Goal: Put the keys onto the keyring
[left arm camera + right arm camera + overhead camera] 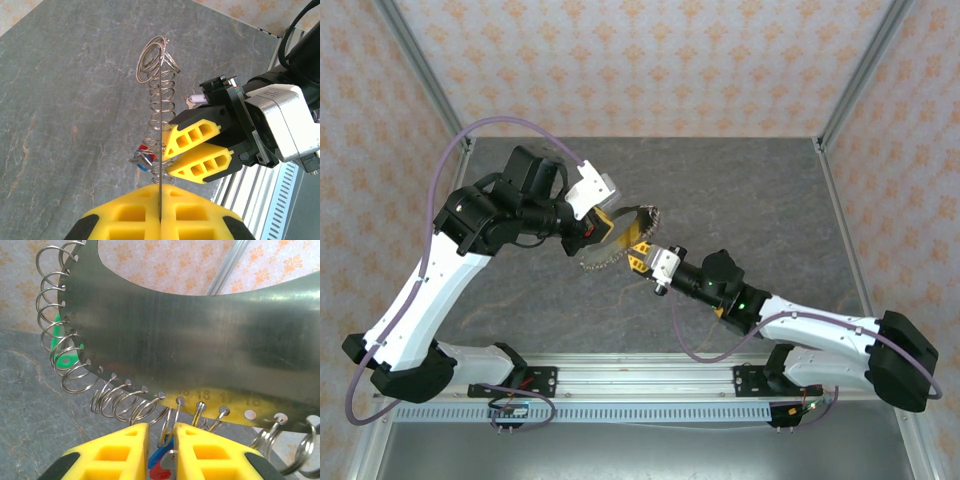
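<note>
Dead centre in the top view, left gripper is clenched on the keyring, tilted, face partly showing, long axis 2 to 8. Right gripper sits at its 3 o'clock, fingers pinching one small loop, I think; red and blue keys show in its finger gap.

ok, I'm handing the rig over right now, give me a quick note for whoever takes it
Left hand: shut on the keyring, a thin metal plate edged with wire rings, held above the table.
Right hand: nearly closed around one small ring at the plate's edge; firm pinch unclear.
Keys: blue key and red key sit in that hand's gap; green key behind the rim.
Done: plate lifted, ring reached.
Left: probably thread blue and red; check green.
</note>
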{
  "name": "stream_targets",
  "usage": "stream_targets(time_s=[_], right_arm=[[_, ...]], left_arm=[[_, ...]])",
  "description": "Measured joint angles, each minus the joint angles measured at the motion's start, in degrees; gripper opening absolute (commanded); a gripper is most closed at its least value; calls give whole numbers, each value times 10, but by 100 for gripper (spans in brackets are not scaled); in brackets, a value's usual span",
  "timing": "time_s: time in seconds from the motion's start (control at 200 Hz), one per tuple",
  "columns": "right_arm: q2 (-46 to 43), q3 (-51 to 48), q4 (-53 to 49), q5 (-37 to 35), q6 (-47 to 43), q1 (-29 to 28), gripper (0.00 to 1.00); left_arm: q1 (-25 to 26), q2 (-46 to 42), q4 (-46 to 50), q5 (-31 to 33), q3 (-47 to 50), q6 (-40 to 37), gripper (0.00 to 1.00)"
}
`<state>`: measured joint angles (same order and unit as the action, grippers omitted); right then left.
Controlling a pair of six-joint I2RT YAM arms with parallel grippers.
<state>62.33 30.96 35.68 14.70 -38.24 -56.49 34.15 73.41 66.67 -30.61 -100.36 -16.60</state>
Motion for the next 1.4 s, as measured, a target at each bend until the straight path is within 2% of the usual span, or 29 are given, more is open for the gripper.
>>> stream_targets(time_s=[0.415,0.52,1.401], right_arm=[[23,0,34,-9,1,0,15],[29,0,44,-17,1,-1,11],[46,3,69,-56,0,-9,14]], left_arm=[[0,0,0,7,0,2,0],[0,0,0,10,0,2,0],[0,-4,-10,11,3,17,0]])
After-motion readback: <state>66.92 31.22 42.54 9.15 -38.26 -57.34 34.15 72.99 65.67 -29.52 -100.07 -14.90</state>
